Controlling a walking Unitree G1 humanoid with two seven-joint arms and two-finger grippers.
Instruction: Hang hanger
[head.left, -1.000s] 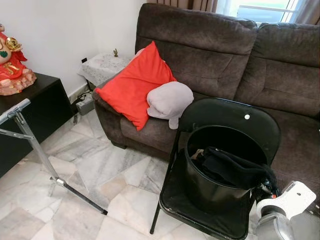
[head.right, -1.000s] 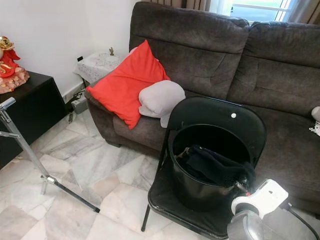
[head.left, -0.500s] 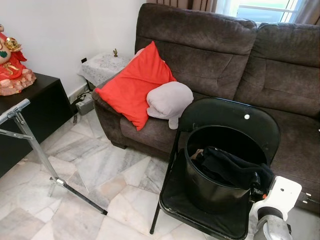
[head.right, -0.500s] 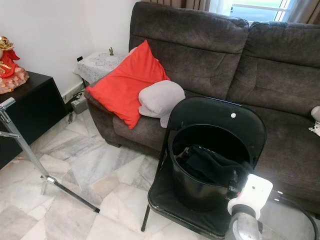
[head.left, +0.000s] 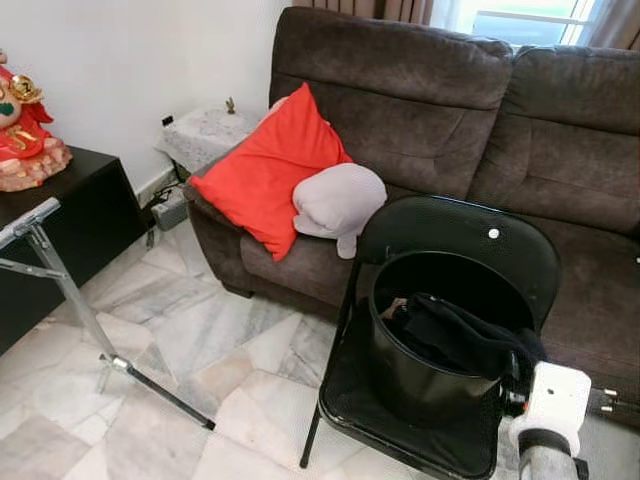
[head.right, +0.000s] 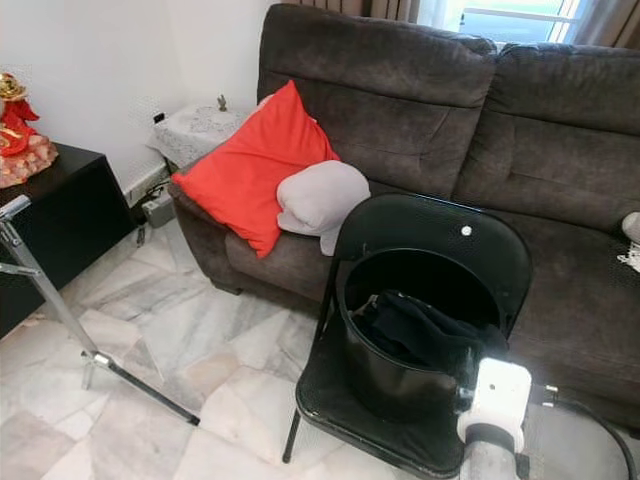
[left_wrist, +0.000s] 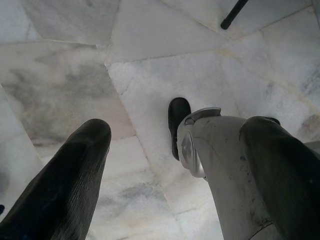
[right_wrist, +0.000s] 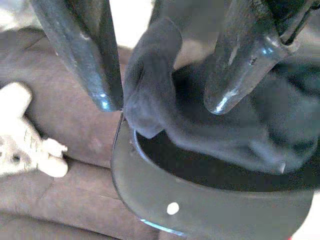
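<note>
A black bucket (head.left: 420, 375) stands on the seat of a black folding chair (head.left: 450, 225) in front of the sofa. Dark clothing (head.left: 450, 335) is piled inside it and droops over the rim. My right arm's white wrist (head.left: 552, 400) stands at the bucket's near right rim. In the right wrist view, my right gripper (right_wrist: 162, 107) is open just above the dark cloth (right_wrist: 165, 115) and the bucket rim (right_wrist: 150, 200), holding nothing. My left gripper (left_wrist: 177, 130) hangs open over the marble floor beside my own leg. I cannot make out a hanger.
A brown sofa (head.left: 420, 110) with a red cushion (head.left: 265, 170) and a grey pillow (head.left: 340, 198) runs behind the chair. A metal rack frame (head.left: 70, 295) stands on the floor at the left, by a black cabinet (head.left: 70, 220) with a figurine (head.left: 25, 130).
My right wrist has turned nearly in place and now sits upright against the bucket's rim, over the dark clothing. The chair and bucket have not moved.
</note>
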